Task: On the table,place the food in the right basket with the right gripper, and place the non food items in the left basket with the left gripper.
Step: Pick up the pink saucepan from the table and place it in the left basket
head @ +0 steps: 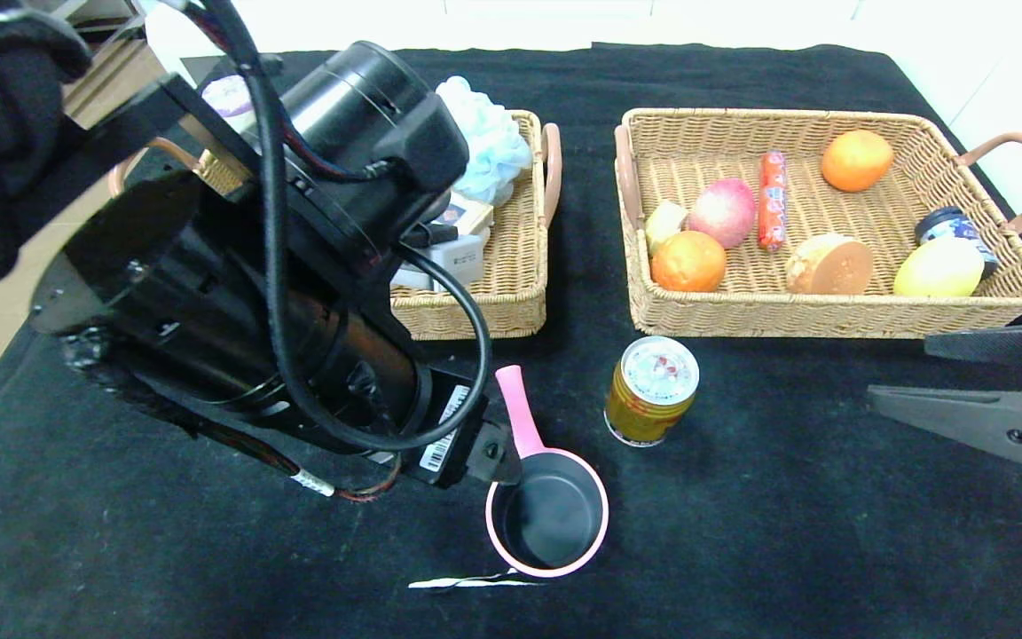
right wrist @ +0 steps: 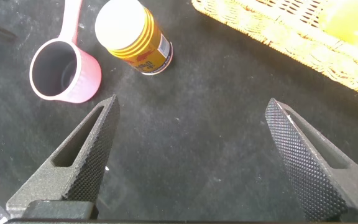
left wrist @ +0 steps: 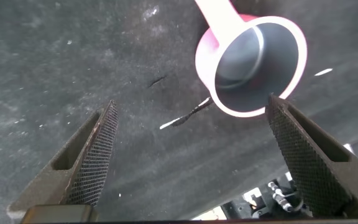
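Saucepan [head: 548,513]: upright on tabletop [head: 742,532], just beside gold can [head: 651,390], handle toward left basket [head: 511,293].
Left tool [left wrist: 191,162]: above saucepan, jaws wide, empty.
Right tool [right wrist: 191,162]: right of can, jaws wide, empty.
Approach: centre over rim, descend straight, close on wall.

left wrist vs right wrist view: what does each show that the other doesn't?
Only the left wrist view: the open left gripper and a white tear in the cloth beside the pan. Only the right wrist view: the open right gripper, the upright gold can and a corner of the right basket with something yellow inside. Both: the pink saucepan, empty, standing on the black table.
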Controlling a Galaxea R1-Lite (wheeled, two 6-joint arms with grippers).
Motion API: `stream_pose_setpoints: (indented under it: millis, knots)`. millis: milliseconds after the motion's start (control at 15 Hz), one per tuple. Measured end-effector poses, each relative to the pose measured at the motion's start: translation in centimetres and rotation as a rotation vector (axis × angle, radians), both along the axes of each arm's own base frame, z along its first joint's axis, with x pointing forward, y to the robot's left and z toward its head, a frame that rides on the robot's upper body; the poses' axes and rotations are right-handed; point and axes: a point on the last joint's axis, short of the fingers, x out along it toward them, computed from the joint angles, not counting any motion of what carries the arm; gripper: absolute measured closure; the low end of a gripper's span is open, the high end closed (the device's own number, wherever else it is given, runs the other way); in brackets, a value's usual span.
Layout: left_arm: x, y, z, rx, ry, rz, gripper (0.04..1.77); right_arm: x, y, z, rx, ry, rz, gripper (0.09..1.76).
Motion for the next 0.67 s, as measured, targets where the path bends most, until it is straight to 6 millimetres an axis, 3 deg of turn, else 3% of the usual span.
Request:
stream_pose_setpoints:
  millis: [667]
  knots:
    - [2.3, -3.3, -5.5, 0.169, 0.071, 0.065, 0.09, 0.0, -0.1, 0.1, 0.001, -0.004, -0.007, 0.14]
